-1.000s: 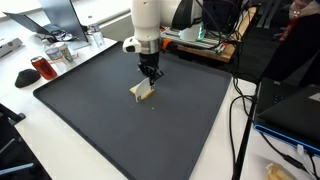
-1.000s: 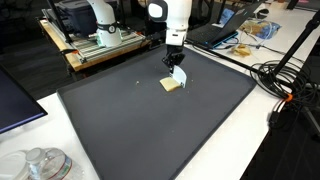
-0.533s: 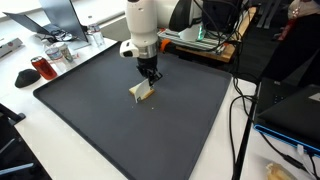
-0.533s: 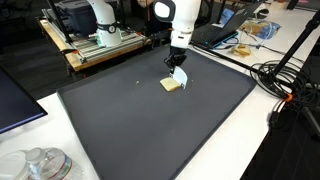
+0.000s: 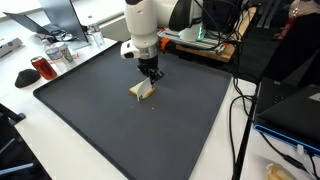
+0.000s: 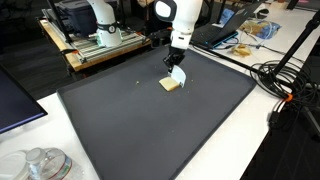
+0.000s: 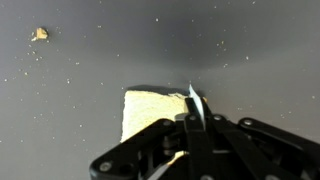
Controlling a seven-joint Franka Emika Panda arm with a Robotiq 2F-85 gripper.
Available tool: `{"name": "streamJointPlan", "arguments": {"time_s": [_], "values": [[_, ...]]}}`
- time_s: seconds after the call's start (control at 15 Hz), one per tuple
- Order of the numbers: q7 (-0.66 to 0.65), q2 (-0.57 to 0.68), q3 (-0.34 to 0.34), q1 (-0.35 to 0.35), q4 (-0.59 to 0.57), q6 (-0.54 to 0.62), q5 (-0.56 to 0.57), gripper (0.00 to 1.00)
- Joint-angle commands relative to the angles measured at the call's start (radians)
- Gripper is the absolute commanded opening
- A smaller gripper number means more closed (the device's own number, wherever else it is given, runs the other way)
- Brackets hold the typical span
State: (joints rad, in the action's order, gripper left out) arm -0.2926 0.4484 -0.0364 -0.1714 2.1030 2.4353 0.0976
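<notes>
The pincer (image 7: 193, 120) hides the lower edge of the pale slab (image 7: 148, 108) (wrist view).

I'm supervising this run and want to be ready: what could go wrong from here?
The gripper is shut on a thin white tool, seen edge-on in the wrist view; pressed against the pale slab it might twist or slip out. The slab lies loose on the dark mat, so it could slide away. Crumbs dot the mat, and more may scatter.
</notes>
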Motion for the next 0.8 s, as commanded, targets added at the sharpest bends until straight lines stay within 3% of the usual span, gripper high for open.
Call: {"name": "streamJointPlan", "arguments": {"time_s": [0.0,0.47,0.73], "values": [[0.025,-0.02,0.013,0.018,0.084,-0.039,-0.007,0.01],[0.07,-0.101,0.031,0.037,0.193,-0.031,-0.029,0.01],[0.184,-0.14,0.075,0.081,0.249,-0.041,-0.104,0.01]]}}
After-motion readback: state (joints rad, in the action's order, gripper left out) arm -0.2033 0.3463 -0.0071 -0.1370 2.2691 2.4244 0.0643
